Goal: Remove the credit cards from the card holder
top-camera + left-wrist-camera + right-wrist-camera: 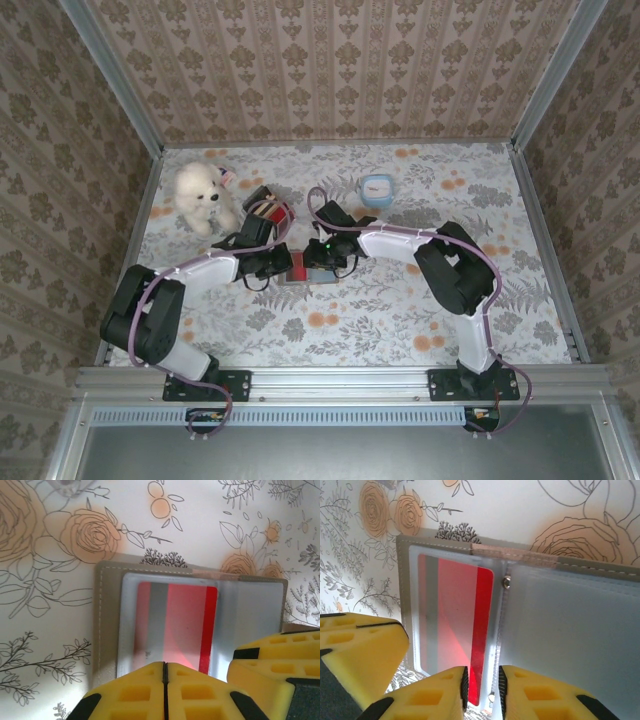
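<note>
Grey-brown card holder point(107, 620) is laid open near the centre of the table point(400, 330), a red card point(185, 625) pocketed inside. The left gripper point(165, 690) is pressed shut at its edge; the right gripper point(482, 690) is set narrowly apart over the card, and a grip cannot be told.

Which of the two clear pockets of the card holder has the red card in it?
The pocket left of the metal rivet in the right wrist view; the red card shows through it. The other pocket looks plain pale grey-blue.
</note>
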Available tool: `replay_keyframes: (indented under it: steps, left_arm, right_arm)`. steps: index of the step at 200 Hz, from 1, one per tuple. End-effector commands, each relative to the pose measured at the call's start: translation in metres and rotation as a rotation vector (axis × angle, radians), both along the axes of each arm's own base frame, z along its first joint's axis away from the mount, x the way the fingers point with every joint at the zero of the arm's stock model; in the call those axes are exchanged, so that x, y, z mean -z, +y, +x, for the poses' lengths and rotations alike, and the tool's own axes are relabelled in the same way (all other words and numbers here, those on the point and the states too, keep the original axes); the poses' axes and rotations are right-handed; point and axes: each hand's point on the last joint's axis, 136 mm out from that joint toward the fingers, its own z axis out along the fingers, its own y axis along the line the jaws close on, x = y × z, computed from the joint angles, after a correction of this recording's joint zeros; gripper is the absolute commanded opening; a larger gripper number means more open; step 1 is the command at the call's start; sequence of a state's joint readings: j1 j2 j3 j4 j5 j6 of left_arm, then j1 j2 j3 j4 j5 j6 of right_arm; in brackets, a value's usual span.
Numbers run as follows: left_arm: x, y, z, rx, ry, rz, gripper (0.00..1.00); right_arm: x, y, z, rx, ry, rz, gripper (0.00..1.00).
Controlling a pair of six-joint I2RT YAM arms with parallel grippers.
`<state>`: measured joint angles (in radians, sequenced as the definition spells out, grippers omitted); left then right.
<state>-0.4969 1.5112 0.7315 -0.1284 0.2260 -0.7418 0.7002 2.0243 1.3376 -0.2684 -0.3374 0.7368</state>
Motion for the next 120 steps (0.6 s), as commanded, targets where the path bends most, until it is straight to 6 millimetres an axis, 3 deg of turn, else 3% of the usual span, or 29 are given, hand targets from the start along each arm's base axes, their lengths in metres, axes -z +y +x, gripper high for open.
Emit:
replay_keyframes:
  steps: [1, 37, 120]
  left_arm:
    - [0.01, 0.01, 0.001, -0.044, -0.001, 0.042, 0.08]
    - [0.013, 0.01, 0.003, -0.016, 0.01, 0.067, 0.06]
    - [0.021, 0.017, 0.005, -0.027, 0.034, 0.098, 0.01]
  right_arm:
    - [-0.002, 0.002, 0.007, 0.003, 0.005, 0.004, 0.26]
    - [-0.005, 0.009, 0.007, -0.012, 0.012, 0.044, 0.2]
    - [0.004, 0.014, 0.007, -0.015, 0.048, 0.051, 0.22]
